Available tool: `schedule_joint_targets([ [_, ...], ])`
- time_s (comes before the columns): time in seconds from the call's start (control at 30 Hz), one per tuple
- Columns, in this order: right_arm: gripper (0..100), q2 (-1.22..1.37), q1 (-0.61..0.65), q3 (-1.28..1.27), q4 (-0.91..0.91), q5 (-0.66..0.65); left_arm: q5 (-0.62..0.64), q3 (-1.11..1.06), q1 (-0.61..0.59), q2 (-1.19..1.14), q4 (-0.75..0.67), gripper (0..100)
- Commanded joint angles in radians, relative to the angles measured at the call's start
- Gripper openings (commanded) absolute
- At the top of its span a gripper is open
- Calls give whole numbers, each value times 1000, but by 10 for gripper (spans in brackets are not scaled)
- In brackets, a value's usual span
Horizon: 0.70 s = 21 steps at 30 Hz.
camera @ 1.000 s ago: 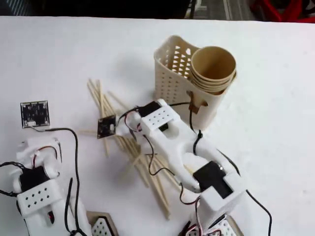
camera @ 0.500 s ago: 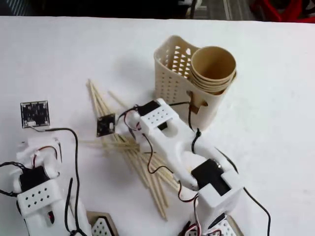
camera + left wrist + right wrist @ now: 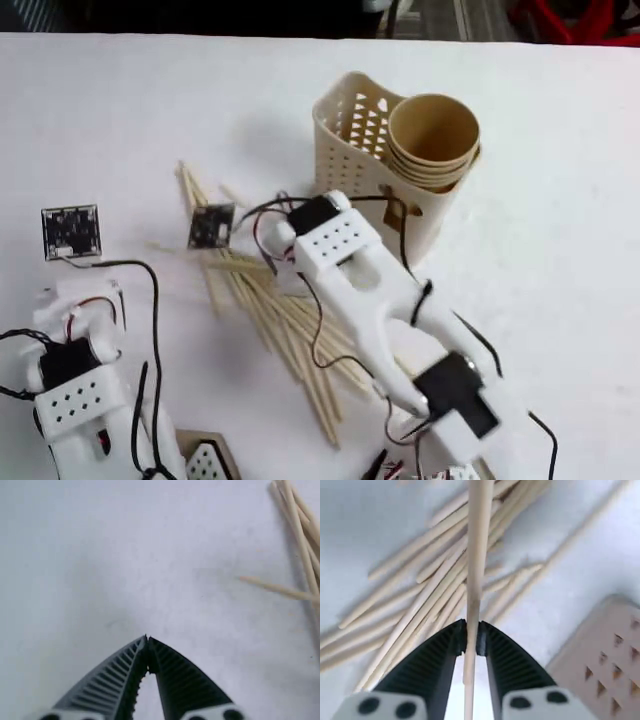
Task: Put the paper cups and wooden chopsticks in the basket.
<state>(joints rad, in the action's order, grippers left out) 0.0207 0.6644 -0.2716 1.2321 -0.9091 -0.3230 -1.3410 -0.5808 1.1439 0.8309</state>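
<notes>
White table (image 3: 560,250), dark floor strip beyond the far edge.

Basket (image 3: 350,130): tall, slotted plastic, upright near mid-table. It probably weighs little and would tip from a sideways knock. Inside is a nested stack of paper cups (image 3: 432,140), mouths up, pressed to one side and standing proud of the rim. There is free room beside the stack, and I can make out no sticks in it.

Chopsticks (image 3: 270,310): a loose fan lying flat on the table just beside the basket, crossing one another, partly under the right arm (image 3: 370,290).

Right gripper (image 3: 471,630): jaws pinched on a single chopstick (image 3: 479,540), which runs out past the tips over the pile. The basket wall (image 3: 600,645) is close alongside.

Left gripper (image 3: 147,642): jaws closed on nothing, over bare table, near the pile's outer ends.

Handling, as judged:
- Sticks are light, stiff, thin and smooth. They are likely to roll or swivel in a narrow pinch.
- Taking hold near mid-length would keep one level, while an end grip lets the long part swing.
- A stick needs tilting nearly upright to drop into the gap.
- Cups are thin-walled and crushable, so avoid jabbing them.
</notes>
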Motion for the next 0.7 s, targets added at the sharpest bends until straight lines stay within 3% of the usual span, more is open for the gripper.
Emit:
schedule_joint_targets([
  [0.0, 18, -153, -1, 46, 13, 101, 5, 6, -2, 18, -25, 24],
  [0.33, 17, -323, -73, 112, -81, 442, 5, 6, -2, 18, -25, 24],
  [0.67, 17, -420, -147, 218, -251, 575, 5, 6, -4, 18, -25, 24],
])
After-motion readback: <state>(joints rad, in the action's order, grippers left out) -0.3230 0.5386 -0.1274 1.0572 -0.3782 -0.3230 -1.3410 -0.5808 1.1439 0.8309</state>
